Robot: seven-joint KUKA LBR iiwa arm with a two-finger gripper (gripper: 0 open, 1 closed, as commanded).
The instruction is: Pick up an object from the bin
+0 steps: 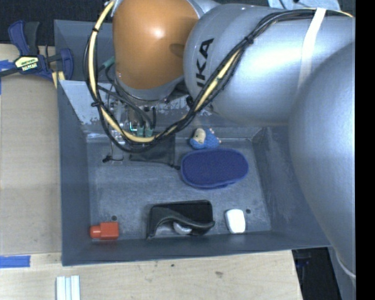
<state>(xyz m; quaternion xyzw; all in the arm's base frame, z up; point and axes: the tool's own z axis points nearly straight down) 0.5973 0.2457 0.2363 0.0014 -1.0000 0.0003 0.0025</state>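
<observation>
My gripper (pixel 135 125) hangs under the orange cover at the bin's back left, low over the floor. Just to its right lies a small blue and beige figure (pixel 202 139) against the back wall. In front of that figure rests a flat dark blue oval pad (pixel 214 168). No thing shows inside the gripper.
Along the bin's front wall lie a small red block (pixel 104 231) at the left, a black curved case (pixel 181 219) in the middle, and a small white lump (pixel 235 220) to its right. The big silver arm covers the bin's right side.
</observation>
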